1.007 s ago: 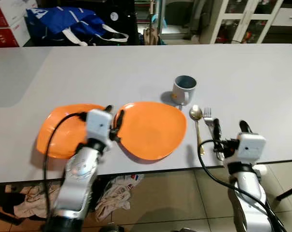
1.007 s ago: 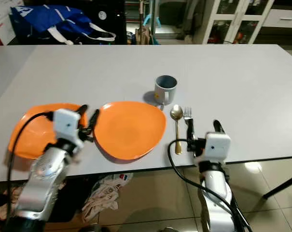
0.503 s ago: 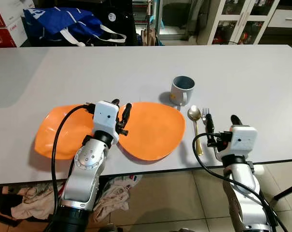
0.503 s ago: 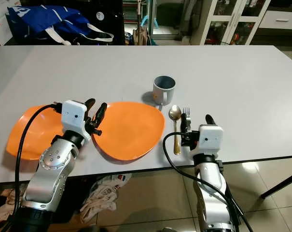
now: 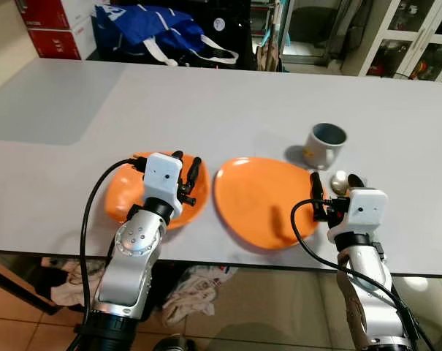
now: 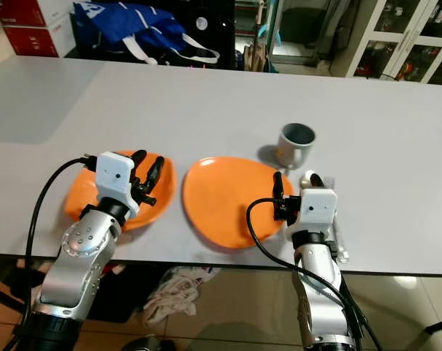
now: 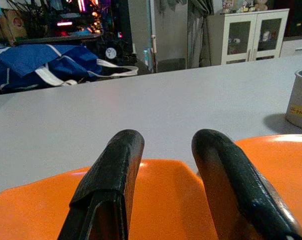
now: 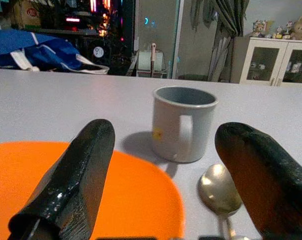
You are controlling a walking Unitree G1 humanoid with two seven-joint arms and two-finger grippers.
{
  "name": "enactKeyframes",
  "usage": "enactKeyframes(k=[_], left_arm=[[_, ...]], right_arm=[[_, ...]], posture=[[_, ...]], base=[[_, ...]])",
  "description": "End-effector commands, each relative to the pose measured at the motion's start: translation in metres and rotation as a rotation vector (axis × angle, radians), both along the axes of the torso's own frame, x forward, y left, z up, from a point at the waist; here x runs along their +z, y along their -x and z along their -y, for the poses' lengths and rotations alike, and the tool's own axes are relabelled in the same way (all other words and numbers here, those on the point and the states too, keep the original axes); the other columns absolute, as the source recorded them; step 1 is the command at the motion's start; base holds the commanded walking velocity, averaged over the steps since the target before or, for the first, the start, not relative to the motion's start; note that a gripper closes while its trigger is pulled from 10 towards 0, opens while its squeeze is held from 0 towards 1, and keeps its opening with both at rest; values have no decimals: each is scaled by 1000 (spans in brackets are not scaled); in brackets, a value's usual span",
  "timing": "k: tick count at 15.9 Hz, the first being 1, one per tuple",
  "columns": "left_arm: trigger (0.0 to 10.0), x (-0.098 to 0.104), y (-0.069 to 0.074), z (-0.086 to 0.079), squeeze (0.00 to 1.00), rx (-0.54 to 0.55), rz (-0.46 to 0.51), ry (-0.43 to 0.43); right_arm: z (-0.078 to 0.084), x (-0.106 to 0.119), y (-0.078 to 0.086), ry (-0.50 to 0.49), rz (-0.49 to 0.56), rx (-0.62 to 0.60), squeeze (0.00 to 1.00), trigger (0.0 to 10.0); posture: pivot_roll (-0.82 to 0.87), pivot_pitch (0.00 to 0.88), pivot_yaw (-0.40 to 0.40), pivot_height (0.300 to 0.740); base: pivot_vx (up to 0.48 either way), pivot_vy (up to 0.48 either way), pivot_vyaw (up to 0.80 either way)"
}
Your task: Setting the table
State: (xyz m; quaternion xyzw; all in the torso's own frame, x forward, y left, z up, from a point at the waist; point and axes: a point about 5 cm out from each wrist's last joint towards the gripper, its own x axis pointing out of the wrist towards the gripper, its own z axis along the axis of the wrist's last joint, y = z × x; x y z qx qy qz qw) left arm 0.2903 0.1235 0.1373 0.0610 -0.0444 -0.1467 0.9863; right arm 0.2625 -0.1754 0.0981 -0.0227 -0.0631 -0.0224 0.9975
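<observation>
l bowl (image 5: 122, 196) now under l fingers (image 5: 193, 172)

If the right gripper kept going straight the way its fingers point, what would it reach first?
Most likely the grey mug, which stands directly ahead between the open fingers of the right gripper; depth is unclear.

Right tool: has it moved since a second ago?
Yes. The right tool shifted left: once right of the spoon, it now straddles it beside the right-hand plate.

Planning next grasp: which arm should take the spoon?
Right. The right gripper is open, beside the spoon and grey mug. The left gripper hovers over the orange bowl.
</observation>
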Motion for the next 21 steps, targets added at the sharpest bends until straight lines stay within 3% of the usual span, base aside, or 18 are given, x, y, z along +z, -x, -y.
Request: enactKeyframes(k=[1,7,12,18,21], left_arm=[[10000,6,0,3,0,-16,18,-3],[10000,7,0,6,0,-35,26,-3],[10000,1,-6,0,0,-36,3,-34],[10000,-1,-5,3,0,-38,-14,-7],[10000,-1,-4,3,0,-41,-15,-10]], right_arm=[[0,-4,1,7,-25,-3,0,10000],[1,-8,3,20,-41,-10,0,10000],[0,-9,2,23,-41,-6,0,10000],[0,-11,3,32,-51,1,0,10000],[1,-11,1,28,-53,-8,0,10000]], posture=[[13,0,0,740],[15,0,2,740],[16,0,7,740],[14,0,2,740],[18,0,4,740]], base=[[0,375,0],[0,401,0],[0,453,0],[0,480,0],[0,480,521]])
